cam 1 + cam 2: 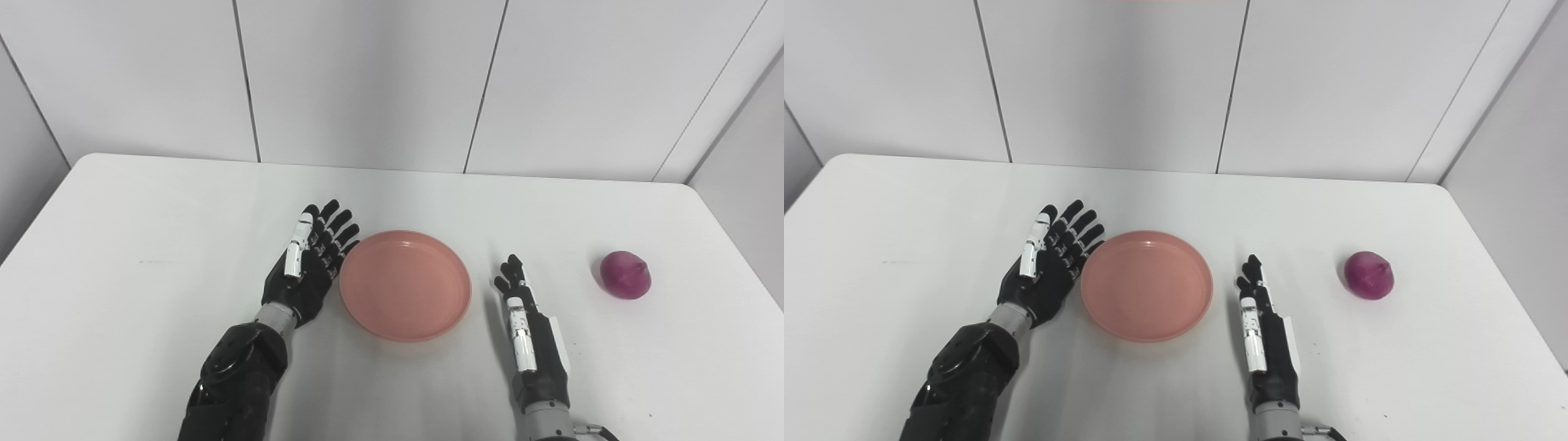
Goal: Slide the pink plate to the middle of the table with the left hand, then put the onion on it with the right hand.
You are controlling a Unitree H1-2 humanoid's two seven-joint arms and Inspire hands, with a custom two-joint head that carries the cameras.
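The pink plate (405, 285) lies flat near the middle of the white table (122, 245) with nothing on it. My left hand (311, 260) is open, fingers straight and spread, its fingertips beside the plate's left rim, touching or nearly so. A purple-red onion (624, 275) rests on the table far to the right. My right hand (527, 324) stands edge-on with fingers straight, open and holding nothing, between the plate and the onion, apart from both.
Grey wall panels (367, 79) rise behind the table's far edge. The table's right edge runs close to the onion. Bare white surface spreads to the left of my left arm (236, 380).
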